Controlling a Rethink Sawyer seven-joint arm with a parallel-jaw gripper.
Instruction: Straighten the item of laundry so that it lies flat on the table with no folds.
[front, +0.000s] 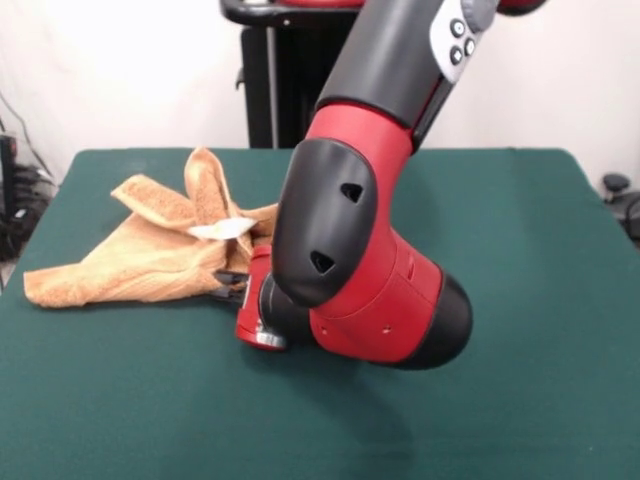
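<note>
**Background items, front view**

1. White wall (120, 70): plain and pale, fills the backdrop on both sides of the picture, no markings visible.
2. Thin dark cable (24, 128): runs in a slanting curve down the wall at the far left, toward the clutter below it.
3. Dark equipment (10, 185): a black cluster at the left edge, partly cut off by the frame; the kind of item cannot be told.
4. Black rounded object (616, 184): small and knob-like, low at the right edge, against the wall.
5. Second dark shape (633, 215): just below and right of item 4, cut off by the frame; unidentifiable.
</note>
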